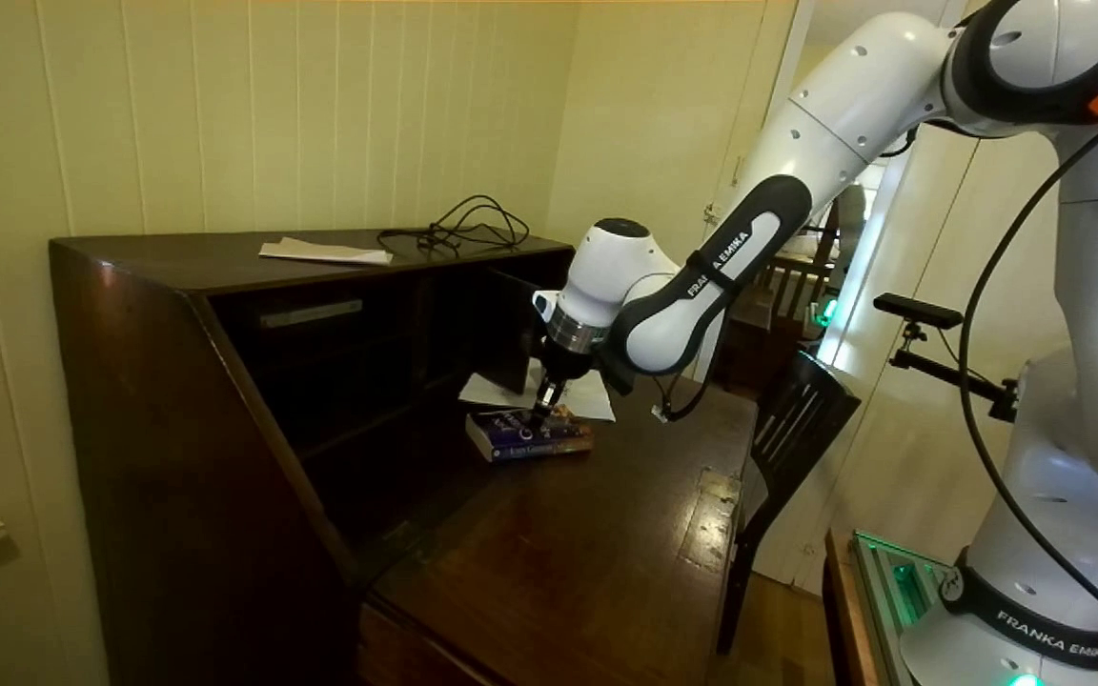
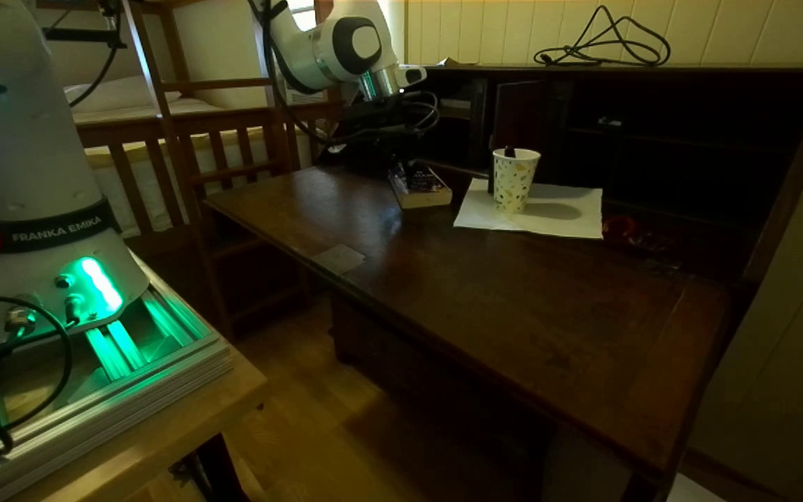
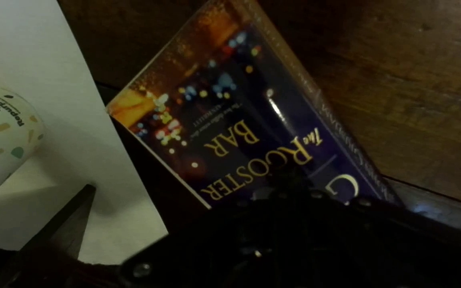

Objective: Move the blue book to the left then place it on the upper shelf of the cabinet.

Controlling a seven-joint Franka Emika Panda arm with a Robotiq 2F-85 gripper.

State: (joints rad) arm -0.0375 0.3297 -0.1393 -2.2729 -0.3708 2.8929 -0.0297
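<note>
Lying flat on the desk surface is the blue book [image 3: 250,104], cover up, with gold lettering and an orange band; it also shows in both exterior views, as the book [image 1: 525,440] and the book [image 2: 421,187]. My gripper [image 3: 290,178] is over the cover, its fingers drawn together and nothing seen between them. In an exterior view the gripper [image 1: 541,412] points down at the book's top; whether the tips touch it I cannot tell. The cabinet [image 1: 187,429] is dark brown wood. Its upper shelf [image 2: 687,140] runs across the shadowy recess.
A patterned paper cup [image 2: 515,183] stands on a white sheet [image 2: 475,213] beside the book. A small door [image 2: 518,115] juts from the recess. Reddish items [image 2: 621,227] lie near its right end. Folded paper [image 1: 320,252] and a black cable [image 1: 458,232] rest on the cabinet's top. A chair [image 1: 792,438] is alongside.
</note>
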